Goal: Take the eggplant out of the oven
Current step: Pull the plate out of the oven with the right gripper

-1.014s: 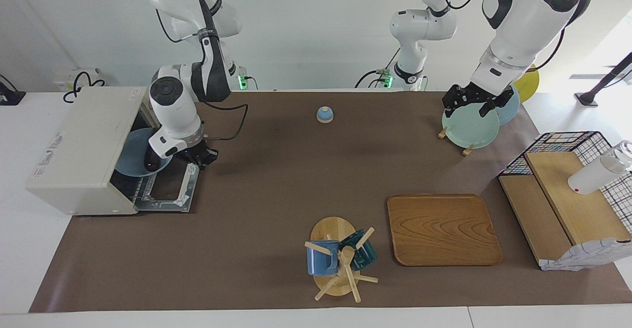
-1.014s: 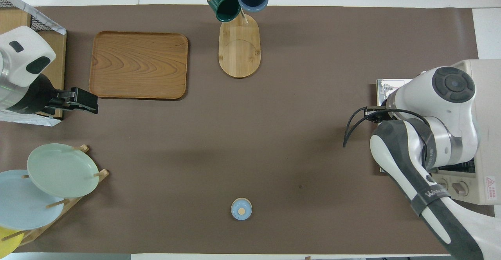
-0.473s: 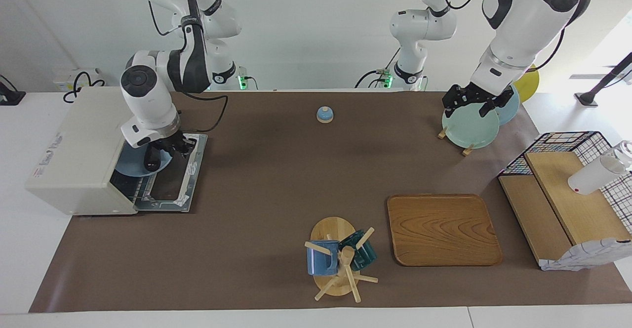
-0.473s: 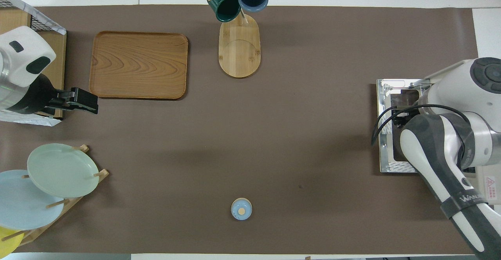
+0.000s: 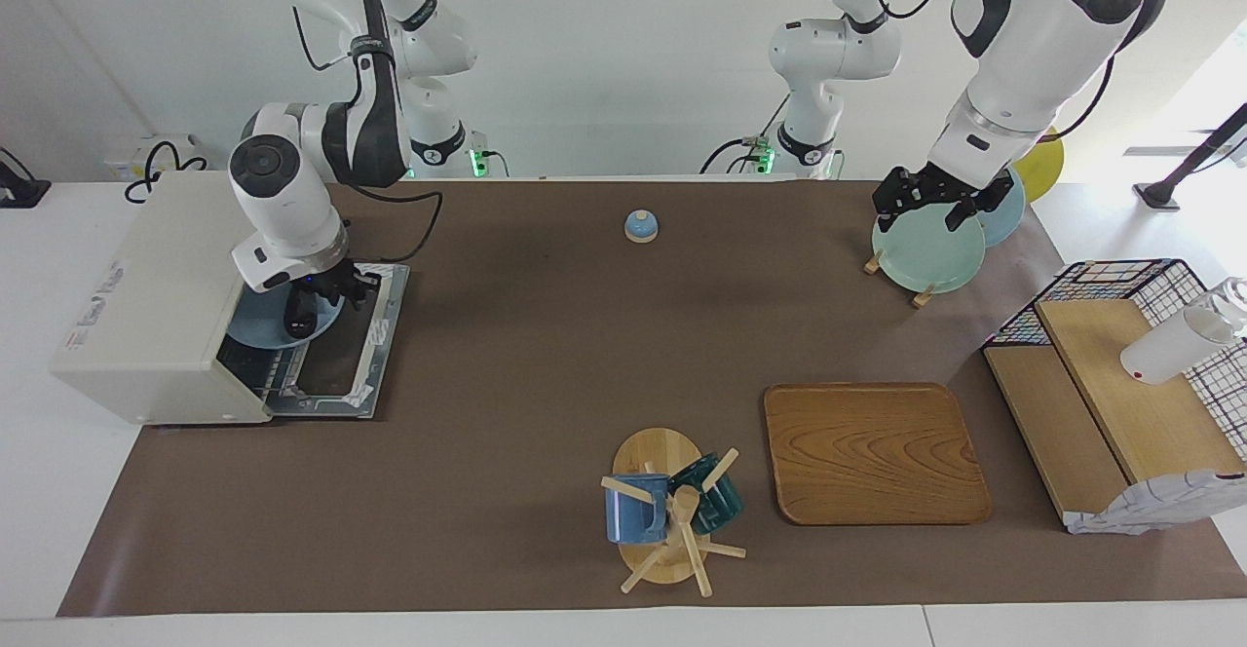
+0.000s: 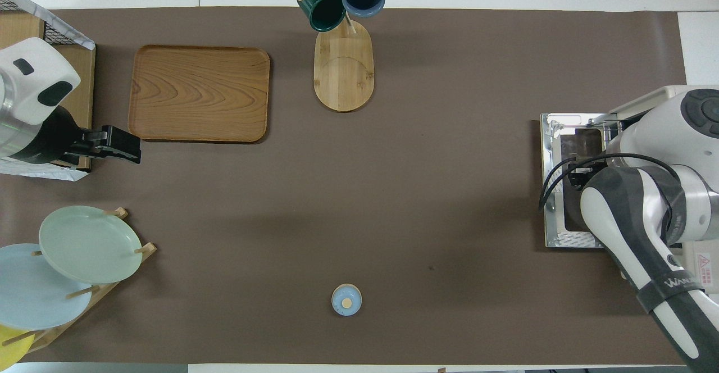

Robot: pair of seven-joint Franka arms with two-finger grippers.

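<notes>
Standing at the right arm's end of the table, the oven [image 5: 146,277] has its door [image 5: 336,364] dropped fully open and lying flat on the brown mat. A blue plate [image 5: 255,327] sits on the wire rack at the oven's mouth, partly under the oven's roof. The eggplant [image 5: 298,318] lies on that plate as a dark, slim shape at the plate's edge toward the door.

The right gripper [image 5: 336,291] is low over the plate and the hinge end of the door, right at the eggplant. Whether it touches or holds the eggplant cannot be told, but it is partly open and closing. In the overhead view the right arm covers the plate and the eggplant.

The left gripper [image 5: 930,204] waits in the air at the left arm's end of the table. Its jaws are spread wide with nothing between them.

Elsewhere on the mat:
- A pale green plate [image 5: 925,257] stands tilted in a wooden rack.
- A wooden tray [image 5: 877,452] lies farther from the robots than that rack.
- A mug tree [image 5: 672,520] with a blue and a green mug is beside the tray.
- A small blue knobbed piece [image 5: 640,226] sits near the robots, mid-table.
</notes>
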